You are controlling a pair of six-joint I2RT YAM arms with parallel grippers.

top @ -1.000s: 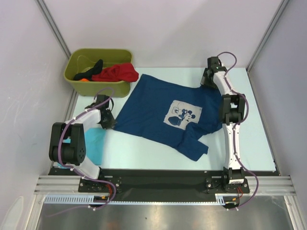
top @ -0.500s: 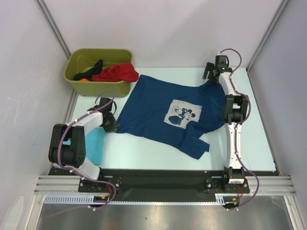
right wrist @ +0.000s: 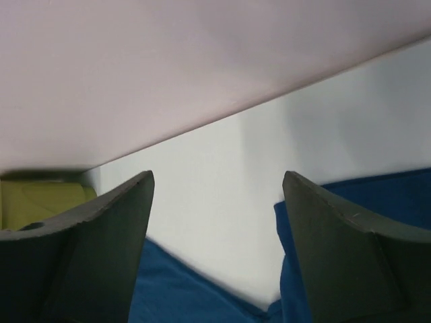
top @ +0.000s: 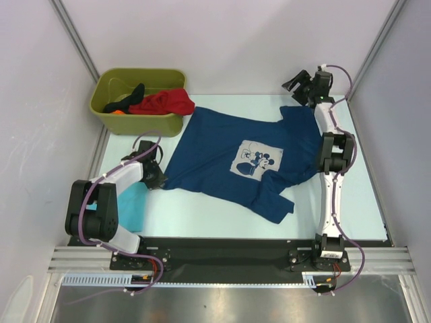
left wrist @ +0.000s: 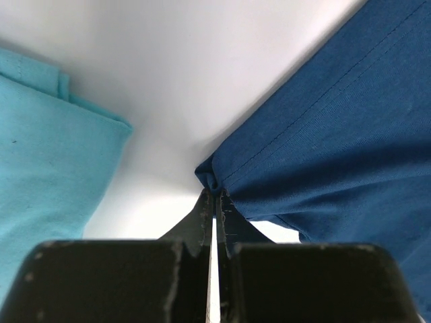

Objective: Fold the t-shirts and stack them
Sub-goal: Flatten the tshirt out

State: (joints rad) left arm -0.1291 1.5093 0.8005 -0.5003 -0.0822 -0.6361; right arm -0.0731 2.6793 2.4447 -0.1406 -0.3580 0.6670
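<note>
The table point(top: 357, 195) was a pale, matte white sheet, bare along its right side and boxed in by a plain back wall point(top: 222, 40) and side panels of the same washed-out lilac-white. Two slanted metal posts point(top: 74, 37) framed the enclosure. A black strip point(top: 222, 247) ran along the near edge, with a ribbed aluminium rail point(top: 229, 272) in front of it.

The navy t-shirt point(top: 242, 161) lay spread face-up across the middle of the table, its pale cartoon print roughly central. One sleeve was crumpled toward the near edge. The left gripper point(left wrist: 214, 202) sat low on the table at the shirt's left corner. Its jaws were pressed together on a small pinch of the navy hem. Just beside it, apart from the navy cloth, the turquoise t-shirt point(top: 131, 205) lay flat at the near left, partly under the left arm.

The right gripper point(right wrist: 217, 178) was held up over the far right corner with its jaws spread wide and nothing between them. The wall, the table's far edge and some of the navy shirt showed through the gap.

The olive-green bin point(top: 145, 123) stood in the far left corner, close to the navy shirt's top edge. A red t-shirt point(top: 168, 102) was heaped over its right rim and a black garment point(top: 133, 93) lay inside. A small orange patch point(top: 118, 112) beneath them was too small to identify, possibly more cloth.
</note>
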